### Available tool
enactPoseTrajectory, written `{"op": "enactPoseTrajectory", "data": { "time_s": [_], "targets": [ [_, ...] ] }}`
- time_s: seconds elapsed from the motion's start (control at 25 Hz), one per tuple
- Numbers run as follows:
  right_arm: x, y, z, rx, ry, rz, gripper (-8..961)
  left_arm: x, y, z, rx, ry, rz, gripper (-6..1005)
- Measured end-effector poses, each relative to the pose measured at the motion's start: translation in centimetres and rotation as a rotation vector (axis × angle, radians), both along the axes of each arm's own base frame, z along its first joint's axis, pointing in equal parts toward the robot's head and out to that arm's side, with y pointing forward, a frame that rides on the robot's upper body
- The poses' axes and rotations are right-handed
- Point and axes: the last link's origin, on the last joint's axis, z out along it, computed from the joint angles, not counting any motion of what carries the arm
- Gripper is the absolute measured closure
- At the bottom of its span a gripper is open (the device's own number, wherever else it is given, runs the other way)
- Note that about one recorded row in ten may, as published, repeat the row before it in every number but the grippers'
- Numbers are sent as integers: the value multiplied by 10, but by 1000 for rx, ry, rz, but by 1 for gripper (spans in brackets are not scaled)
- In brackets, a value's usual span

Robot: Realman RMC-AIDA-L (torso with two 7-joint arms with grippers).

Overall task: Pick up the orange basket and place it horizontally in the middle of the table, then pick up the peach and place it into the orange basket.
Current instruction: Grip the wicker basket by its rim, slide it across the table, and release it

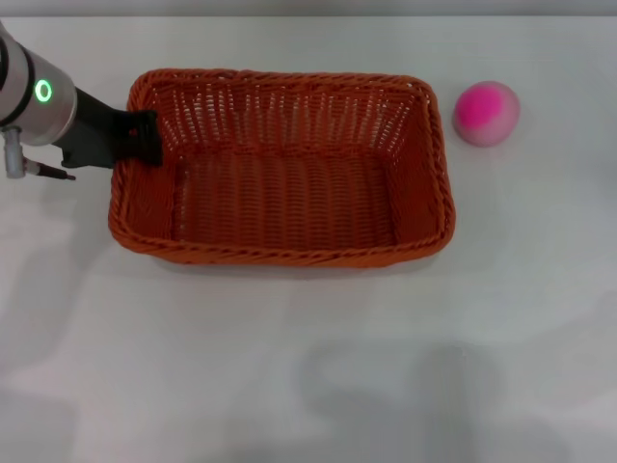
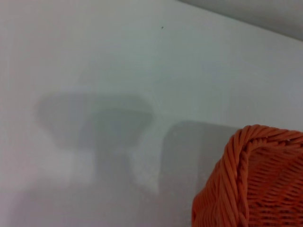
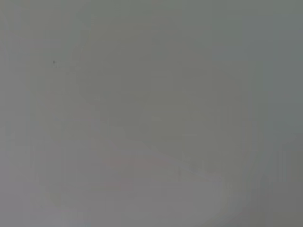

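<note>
White table (image 1: 289, 367); peach (image 1: 487, 113) only in head view, beside orange basket (image 1: 284, 164).

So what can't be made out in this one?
- Left gripper, head view: fingertips merge with the orange basket rim, grip unclear.
- Right gripper: in no view; right wrist view shows only blank grey.
- Left wrist view: just a basket corner; the peach is outside it.

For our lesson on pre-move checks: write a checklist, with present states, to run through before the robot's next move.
1. Orange woven wicker basket lies horizontally, mid-table: ok.
2. Basket interior free for the fruit: ok.
3. Round pink peach outside the basket, on the white table: ok, unobstructed.
4. Left gripper at the basket's left rim; released: cannot tell.
5. Right gripper in view: not ok.
</note>
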Motion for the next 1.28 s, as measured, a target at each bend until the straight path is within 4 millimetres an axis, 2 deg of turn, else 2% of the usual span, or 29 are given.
{"op": "enactPoseTrajectory", "data": {
  "time_s": [0.48, 0.88, 1.12, 1.28],
  "targets": [
    [0, -1, -3, 0, 7, -1, 120, -10, 4, 1, 8, 52, 13, 853],
    [0, -1, -3, 0, 7, -1, 121, -10, 3, -3, -5, 84, -6, 816],
    [0, -1, -3, -1, 6, -2, 122, -4, 1, -4, -19, 105, -25, 585],
    [1, -3, -4, -2, 7, -6, 122, 1, -2, 0, -30, 114, -30, 391]
  ]
}}
